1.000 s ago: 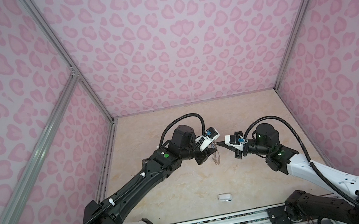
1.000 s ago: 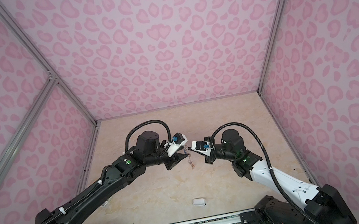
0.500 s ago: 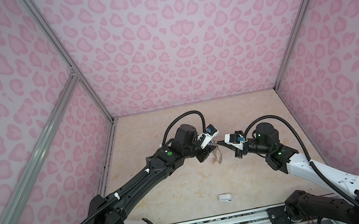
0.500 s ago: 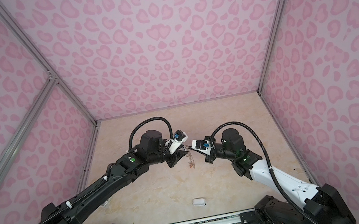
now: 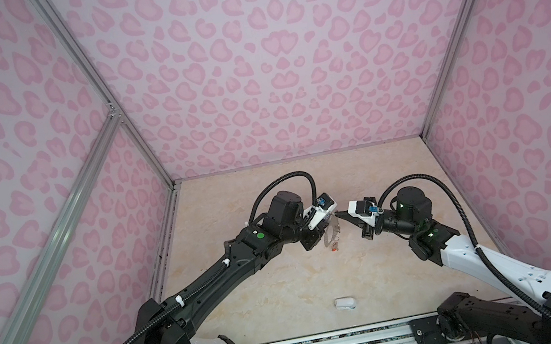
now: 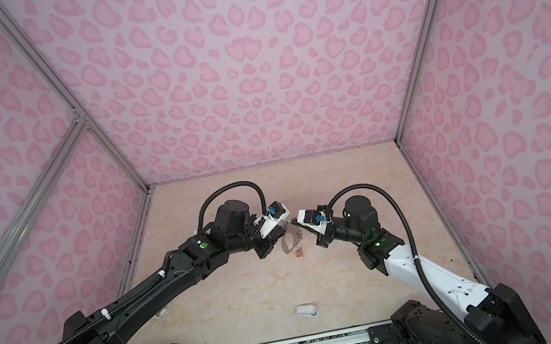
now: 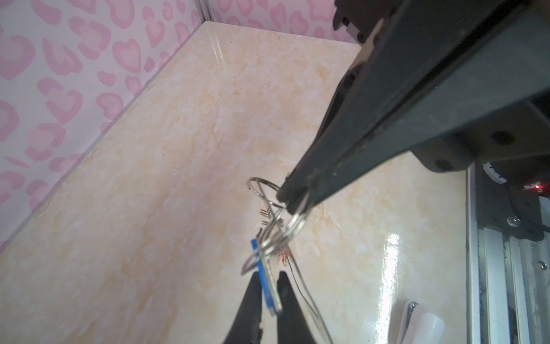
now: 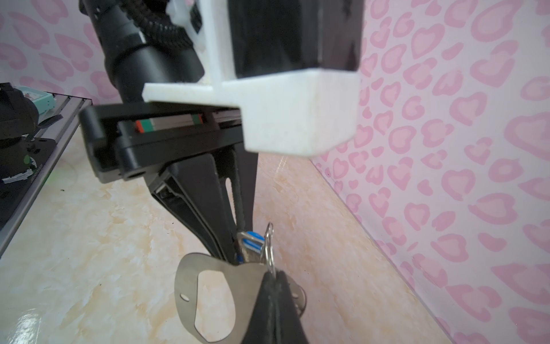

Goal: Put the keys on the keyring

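The marbled beige surface [image 5: 286, 286] is enclosed by pink patterned walls. Two arms are reached in from the near edge, and their tips are brought almost together over the middle of the surface in both top views.

The left gripper [image 7: 268, 278] is seen with its fingers [image 7: 250, 295] closed on the blue-tagged key [image 7: 268, 286], which is pinched edge-on between them. The right gripper [image 8: 273, 277] is seen with its fingers [image 8: 265, 300] pressed tight together on a small wire ring [image 8: 269, 244] at the edge of the keyring [image 8: 208, 297].

The keyring, a flat grey metal plate with a large oval cut-out, is held tilted by that ring and hangs between the two grippers, below their tips in a top view [image 5: 332, 233]. In the left wrist view, several wire rings [image 7: 279, 226] are crossed over one another between the right gripper's tip [image 7: 293, 199] and the blue-tagged key. The key's end is placed against these rings, though it cannot be told whether it is threaded through one.

A small white rounded object [image 5: 345, 303] lies on the surface near the front edge, well apart from both grippers.

The orange-red-tagged key [image 5: 335, 246] is seen just at the keyring's lower end. It cannot be told whether it hangs from a ring or rests on the surface.
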Action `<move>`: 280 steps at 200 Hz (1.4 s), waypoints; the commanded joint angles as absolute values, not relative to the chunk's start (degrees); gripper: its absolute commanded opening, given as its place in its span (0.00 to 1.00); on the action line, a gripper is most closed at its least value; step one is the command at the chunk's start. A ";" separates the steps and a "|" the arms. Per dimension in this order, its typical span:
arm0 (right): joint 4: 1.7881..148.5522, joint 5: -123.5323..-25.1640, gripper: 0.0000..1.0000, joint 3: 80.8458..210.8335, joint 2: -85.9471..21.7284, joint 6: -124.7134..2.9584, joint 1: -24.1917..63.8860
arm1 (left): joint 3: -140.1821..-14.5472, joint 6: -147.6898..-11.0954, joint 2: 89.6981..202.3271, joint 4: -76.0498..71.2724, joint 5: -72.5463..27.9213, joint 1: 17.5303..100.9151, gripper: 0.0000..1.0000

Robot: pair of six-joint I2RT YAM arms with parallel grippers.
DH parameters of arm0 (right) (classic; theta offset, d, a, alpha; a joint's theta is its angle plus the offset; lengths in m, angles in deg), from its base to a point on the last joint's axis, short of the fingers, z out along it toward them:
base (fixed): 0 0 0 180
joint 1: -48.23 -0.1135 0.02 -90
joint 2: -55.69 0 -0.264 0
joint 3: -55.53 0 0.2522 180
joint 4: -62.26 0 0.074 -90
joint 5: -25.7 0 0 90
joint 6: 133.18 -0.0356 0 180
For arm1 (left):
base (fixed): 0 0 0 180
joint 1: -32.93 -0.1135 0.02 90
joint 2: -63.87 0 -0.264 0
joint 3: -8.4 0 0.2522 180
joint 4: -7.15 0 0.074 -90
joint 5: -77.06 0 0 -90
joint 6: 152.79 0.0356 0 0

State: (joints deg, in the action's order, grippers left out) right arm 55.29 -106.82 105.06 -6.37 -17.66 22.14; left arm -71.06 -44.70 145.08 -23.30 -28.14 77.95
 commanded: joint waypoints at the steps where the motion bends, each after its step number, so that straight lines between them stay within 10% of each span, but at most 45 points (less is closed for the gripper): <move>1: 51.42 -107.54 0.00 104.68 -6.35 -19.23 22.23 | -71.98 -43.95 145.87 -23.97 -29.45 77.97 0.10; 136: 47.09 -107.51 0.00 103.13 -6.98 -22.16 22.55 | -76.62 -43.82 150.35 -29.86 -34.96 78.36 0.03; 189: 51.14 -109.41 0.00 103.04 -6.10 -18.06 22.61 | -73.48 -42.17 145.20 -27.41 -28.41 77.50 0.33; 280: 48.35 -112.94 0.00 102.70 -6.27 -19.60 22.57 | -68.61 -36.89 134.52 -18.87 -30.88 76.44 0.31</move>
State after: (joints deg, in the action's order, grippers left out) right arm 51.42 -110.99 103.18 -6.09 -18.58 22.62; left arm -67.65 -39.24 135.11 -23.65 -26.55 76.50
